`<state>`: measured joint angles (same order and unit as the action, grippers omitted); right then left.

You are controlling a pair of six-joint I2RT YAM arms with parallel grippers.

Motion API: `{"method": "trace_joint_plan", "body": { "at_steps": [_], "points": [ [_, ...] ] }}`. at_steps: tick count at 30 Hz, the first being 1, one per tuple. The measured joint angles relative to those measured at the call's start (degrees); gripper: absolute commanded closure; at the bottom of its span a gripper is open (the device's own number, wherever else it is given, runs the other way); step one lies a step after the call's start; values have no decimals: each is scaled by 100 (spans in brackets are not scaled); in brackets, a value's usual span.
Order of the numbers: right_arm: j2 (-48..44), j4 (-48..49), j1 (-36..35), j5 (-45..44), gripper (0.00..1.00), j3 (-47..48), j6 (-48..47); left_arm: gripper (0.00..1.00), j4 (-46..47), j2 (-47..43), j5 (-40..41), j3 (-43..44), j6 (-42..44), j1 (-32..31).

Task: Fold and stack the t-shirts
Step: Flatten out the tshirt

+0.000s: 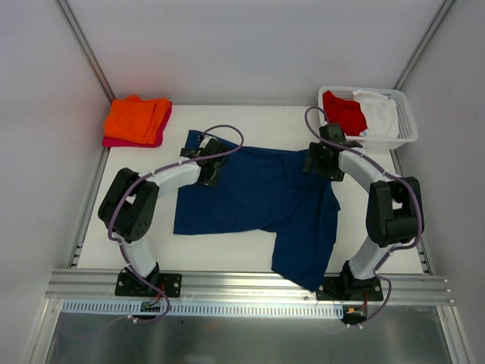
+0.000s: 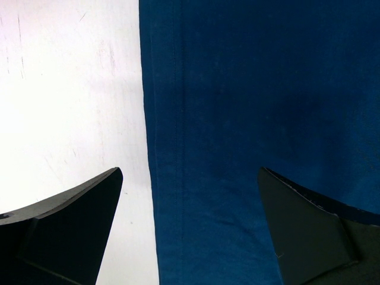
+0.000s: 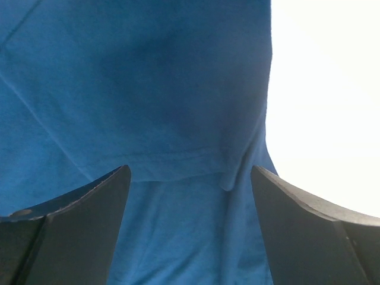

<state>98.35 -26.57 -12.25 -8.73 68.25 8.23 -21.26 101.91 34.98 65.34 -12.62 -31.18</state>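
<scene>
A navy blue t-shirt (image 1: 258, 197) lies spread out in the middle of the table, one part trailing to the near edge by the right arm's base. My left gripper (image 1: 211, 171) hovers open over its far left edge. In the left wrist view the gripper (image 2: 189, 172) straddles the stitched hem of the shirt (image 2: 267, 89), with nothing between the fingers. My right gripper (image 1: 314, 161) is open over the shirt's far right corner. In the right wrist view the gripper (image 3: 190, 169) stands over a folded-over layer of the cloth (image 3: 148, 77).
A folded orange t-shirt (image 1: 135, 117) rests on a magenta-pink one (image 1: 157, 139) at the far left corner. A white lattice basket (image 1: 404, 125) at the far right holds a red t-shirt (image 1: 342, 111) and a white one (image 1: 379, 111). Walls enclose the table (image 1: 144, 243).
</scene>
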Motion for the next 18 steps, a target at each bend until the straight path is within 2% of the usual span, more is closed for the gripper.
{"method": "trace_joint_plan", "body": {
  "at_steps": [18],
  "points": [
    [-35, 4, -2, -105, 17, -118, -50, 1, 2, 0, 0, 0, 0, -2]
  ]
}}
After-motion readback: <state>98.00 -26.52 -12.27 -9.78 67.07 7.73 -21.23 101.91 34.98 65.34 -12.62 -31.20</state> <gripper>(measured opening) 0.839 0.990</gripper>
